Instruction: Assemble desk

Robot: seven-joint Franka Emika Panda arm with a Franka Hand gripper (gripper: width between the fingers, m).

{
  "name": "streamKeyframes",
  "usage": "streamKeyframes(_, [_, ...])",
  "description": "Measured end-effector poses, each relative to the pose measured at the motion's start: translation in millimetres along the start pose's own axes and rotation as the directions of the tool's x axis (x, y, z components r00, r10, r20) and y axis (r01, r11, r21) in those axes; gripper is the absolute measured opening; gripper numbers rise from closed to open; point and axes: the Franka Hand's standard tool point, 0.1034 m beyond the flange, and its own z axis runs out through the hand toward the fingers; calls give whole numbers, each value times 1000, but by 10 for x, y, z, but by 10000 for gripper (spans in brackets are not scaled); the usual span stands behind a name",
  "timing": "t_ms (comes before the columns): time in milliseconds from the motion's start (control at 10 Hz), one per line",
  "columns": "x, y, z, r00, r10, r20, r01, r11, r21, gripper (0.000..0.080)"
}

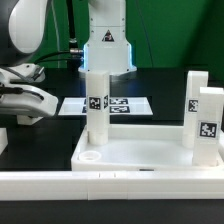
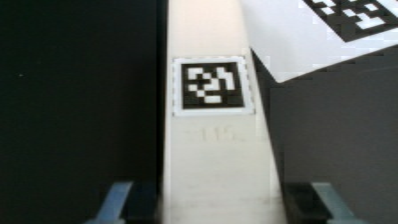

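Note:
The desk slab lies rim up in the exterior view, with a round socket showing at its near left corner. One tagged white leg stands upright at its far left. Two more legs stand at its right side. In the wrist view a fourth white leg with a black-and-white tag lies lengthwise between my fingers. My gripper is closed on the leg. In the exterior view my gripper is low at the left.
The marker board lies flat behind the slab, and its corner shows in the wrist view. A long low white rail runs along the front. The robot base stands at the back. The table is black.

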Motion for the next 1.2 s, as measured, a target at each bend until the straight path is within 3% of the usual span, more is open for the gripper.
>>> streamKeyframes(200, [-9,2,-17,1000,-3,2,3,1000,1,288])
streamKeyframes(300, [-78,-1,-160,1000,-11,7,11,1000,8,289])
streamKeyframes(400, [-170,-52,-406,1000,-26,-14,26,1000,7,289])
streamKeyframes(600, [-421,-224,-826,995,-61,-74,62,998,10,291])
streamKeyframes(700, [-469,-240,-900,995,-67,-80,67,998,1,291])
streamKeyframes(900, [-297,-199,-929,975,-68,-212,64,998,-25,291])
streamKeyframes(1000, [-273,-206,-964,954,-75,-290,65,997,-46,291])
streamKeyframes(1100, [-207,-249,-1013,935,-94,-342,68,994,-86,291])
streamKeyframes(1200, [-276,-395,-1224,927,-116,-357,83,991,-105,291])
